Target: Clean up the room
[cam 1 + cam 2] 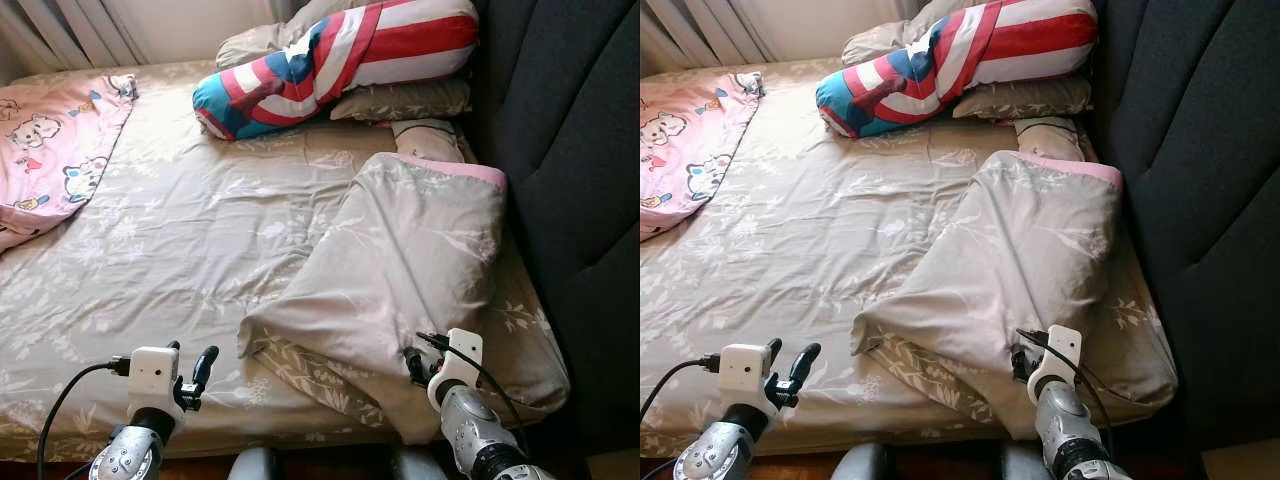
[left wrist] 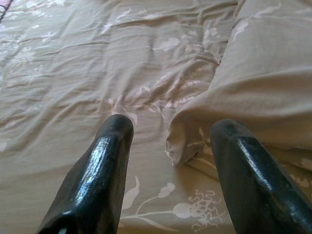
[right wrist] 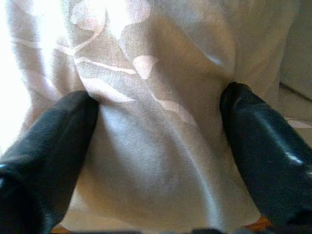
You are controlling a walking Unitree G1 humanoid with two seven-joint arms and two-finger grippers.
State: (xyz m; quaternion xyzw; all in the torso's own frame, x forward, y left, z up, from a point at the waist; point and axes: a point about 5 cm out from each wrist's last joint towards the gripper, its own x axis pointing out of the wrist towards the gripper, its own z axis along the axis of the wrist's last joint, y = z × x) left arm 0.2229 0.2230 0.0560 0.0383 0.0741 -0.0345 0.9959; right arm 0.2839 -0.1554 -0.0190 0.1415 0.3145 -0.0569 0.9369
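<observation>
Between my right gripper's (image 3: pixel 156 146) spread fingers bunches the folded duvet (image 1: pixel 400 260), pressed but not pinched, ready for gripping. Ahead of my left gripper (image 2: pixel 168 161), less widely open and empty, lies its corner.

Beige floral duvet (image 1: pixel 405 270), folded back, crumpled along bed's right side
</observation>
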